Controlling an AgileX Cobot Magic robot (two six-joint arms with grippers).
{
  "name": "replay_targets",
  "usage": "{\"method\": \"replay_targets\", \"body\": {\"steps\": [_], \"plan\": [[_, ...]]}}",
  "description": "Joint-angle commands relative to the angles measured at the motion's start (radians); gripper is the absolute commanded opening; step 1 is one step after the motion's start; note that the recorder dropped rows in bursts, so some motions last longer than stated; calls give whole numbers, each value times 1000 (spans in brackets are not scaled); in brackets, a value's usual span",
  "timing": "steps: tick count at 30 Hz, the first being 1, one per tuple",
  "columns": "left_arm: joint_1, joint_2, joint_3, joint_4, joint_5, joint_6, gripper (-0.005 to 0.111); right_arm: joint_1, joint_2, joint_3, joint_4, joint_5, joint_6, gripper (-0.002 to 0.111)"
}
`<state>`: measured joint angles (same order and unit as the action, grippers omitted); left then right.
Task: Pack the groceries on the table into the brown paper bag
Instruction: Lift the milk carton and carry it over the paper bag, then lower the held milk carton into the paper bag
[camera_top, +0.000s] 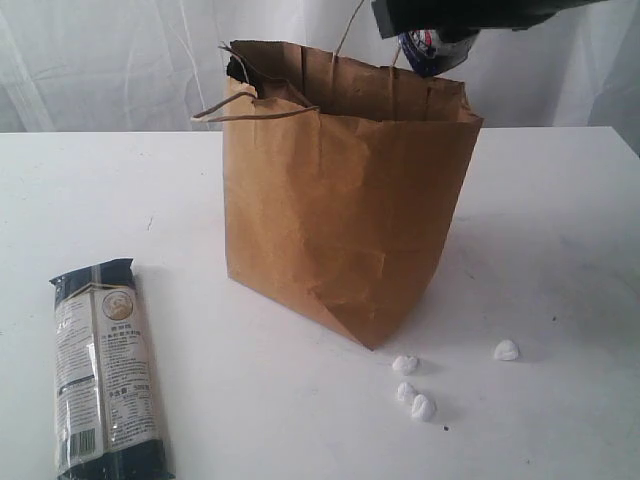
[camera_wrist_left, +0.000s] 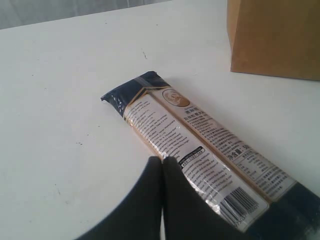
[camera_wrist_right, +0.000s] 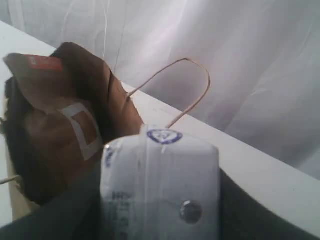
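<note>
Overhead, far right: carton (camera_top: 432, 55) clamped in the right pincer (camera_top: 432, 30) above the rim of the paper bag (camera_top: 340, 220) — blue round emblem (camera_wrist_right: 164, 136), print blurred. Near left: noodle packet (camera_top: 105, 370) flat on the table (camera_top: 540, 250), barcode (camera_wrist_left: 240, 202) and fine print unreadable, left pincer (camera_wrist_left: 162, 200) closed over it.

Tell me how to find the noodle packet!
Start at the tall brown paper bag standing on the white table. Left of it in the exterior view, nearer the camera, the noodle packet lies flat. It is long, dark blue with pale labels, unlike the small white crumbs.
</note>
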<state>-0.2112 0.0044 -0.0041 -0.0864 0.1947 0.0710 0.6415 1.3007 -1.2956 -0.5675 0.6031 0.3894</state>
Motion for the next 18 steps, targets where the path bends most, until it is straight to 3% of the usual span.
{"method": "replay_targets", "body": {"steps": [1, 15, 18], "plan": [[1, -4, 4, -6, 0, 3, 0, -14, 80, -34, 40, -53, -56, 0], [1, -4, 4, -6, 0, 3, 0, -56, 199, -41, 101, -37, -58, 0], [1, -4, 4, -6, 0, 3, 0, -56, 199, -41, 168, -28, -56, 10]]}}
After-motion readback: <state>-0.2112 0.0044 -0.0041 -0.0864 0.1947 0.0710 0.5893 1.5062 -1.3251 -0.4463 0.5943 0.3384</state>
